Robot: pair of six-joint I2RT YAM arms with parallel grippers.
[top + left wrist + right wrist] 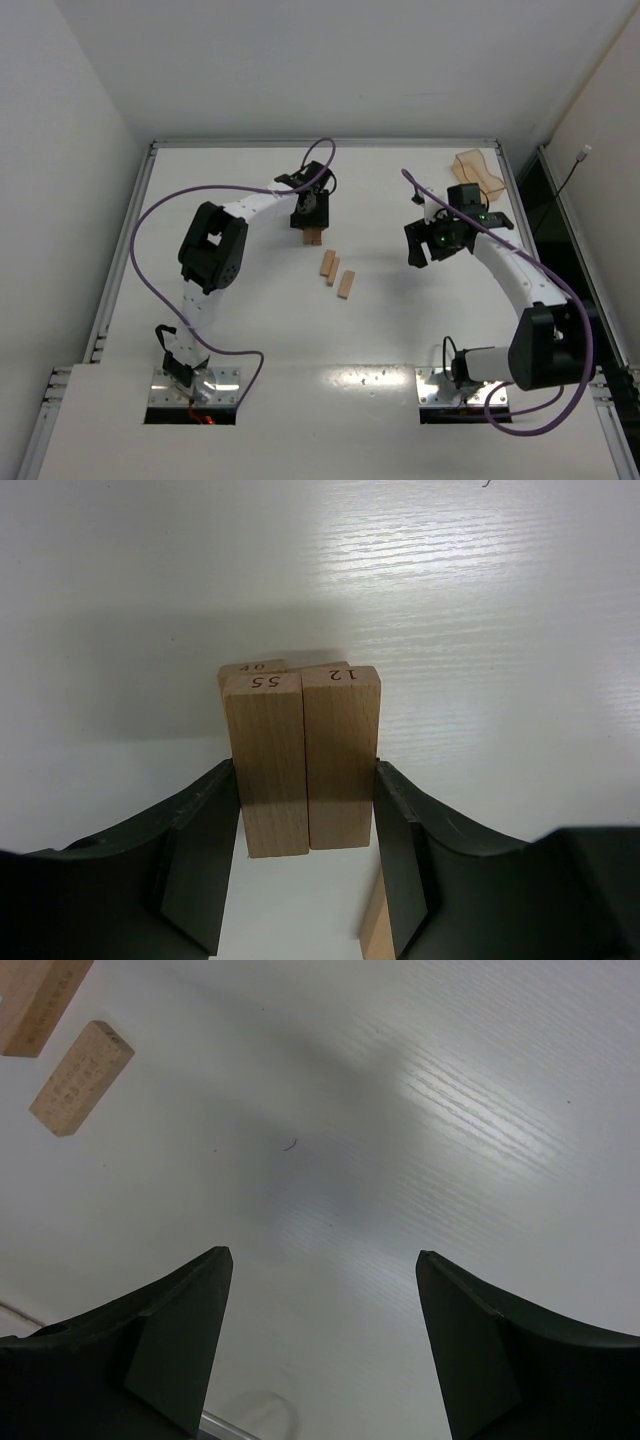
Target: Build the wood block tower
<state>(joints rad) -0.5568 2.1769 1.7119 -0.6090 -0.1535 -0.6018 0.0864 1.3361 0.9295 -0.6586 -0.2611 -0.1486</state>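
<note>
Two wood blocks (pixel 300 770), stamped 55 and 12, are lying side by side with long faces touching, between the fingers of the left gripper (pixel 307 780). Each black finger is pressing on an outer side of the pair, so the jaws are standing partly closed and clamping both. The wood is showing pale tan, straight-grained and square-cut.

A third block (pixel 252 667), stamped 40, is showing lower down, just past the far end of 55. Whether the held pair is resting on it or lifted clear: cannot tell.

From above, this tower (pixel 313 238) is sitting in the far middle of the table (pixel 250 330), directly under the left gripper. Three loose blocks (pixel 335 272) are lying in a diagonal row just nearer the arm bases.

Right gripper (pixel 322 1280) is hovering over bare table to the right of that row, jaws spread wide and holding nothing.

Table surface is reading white and glossy, with a fine grain and glare patches. A translucent orange-tan tray (pixel 478 168) is sitting at the far right corner. White walls (pixel 70 120) are enclosing the table, and purple cables (pixel 145 260) are looping along both arms.
</note>
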